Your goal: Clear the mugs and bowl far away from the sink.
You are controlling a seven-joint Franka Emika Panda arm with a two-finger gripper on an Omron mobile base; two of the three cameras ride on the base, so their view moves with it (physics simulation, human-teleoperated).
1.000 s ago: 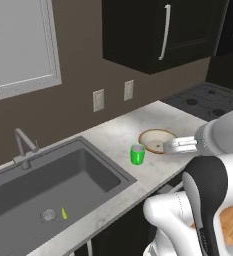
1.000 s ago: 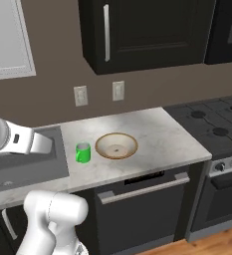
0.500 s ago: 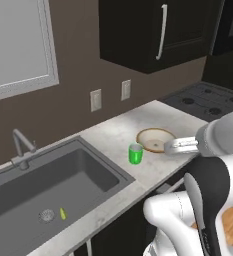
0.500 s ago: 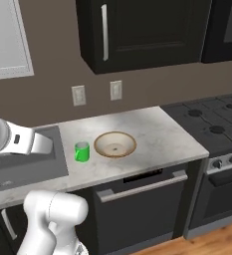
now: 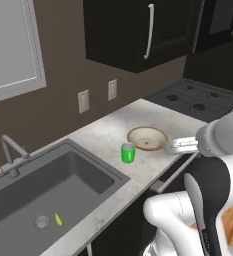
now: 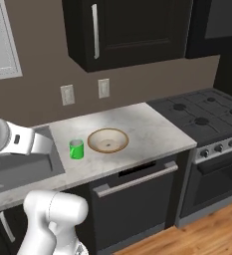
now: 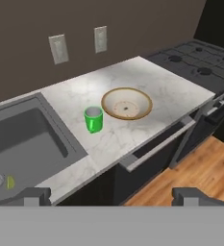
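Your pincer (image 7: pixel 111 194) hangs with its jaws spread wide, holding nothing. The green mug (image 7: pixel 93 119) stands on the bench (image 7: pixel 152 98) between the sink (image 7: pixel 22 144) and the bowl (image 7: pixel 126 103).

The worktop (image 7: pixel 147 91) looks like pale marbled stone, smooth with a soft sheen. On it the green mug (image 7: pixel 93 119) is glossy, plastic-like, and the bowl (image 7: pixel 126 103) at frame centre seems glazed ceramic, cream with a speckled middle. At left, the sink (image 5: pixel 43 195) is matt dark grey; its faucet (image 5: pixel 10 152) is brushed grey metal. Lower right, the floor (image 7: pixel 190 168) is warm polished wood. The cabinets (image 6: pixel 127 30) above are dark and matt, with metal handles.
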